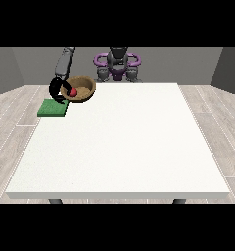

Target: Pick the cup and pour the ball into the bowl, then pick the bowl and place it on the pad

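We see the black hand at the view's left (57,91) apparently curled on the rim of the round brown wooden bowl (80,88), the small red ball (74,91) inside. The flat green square pad (52,108) lies just below the hand; we should keep the bowl level and lower it centrally.

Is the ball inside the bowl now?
Yes. The red ball lies inside the brown bowl, below its rim.

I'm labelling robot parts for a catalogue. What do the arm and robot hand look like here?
Only one arm shows clearly, at the view's left: a grey, smooth, rounded forearm segment. It ends in a black robot hand. No cables or markings are visible.
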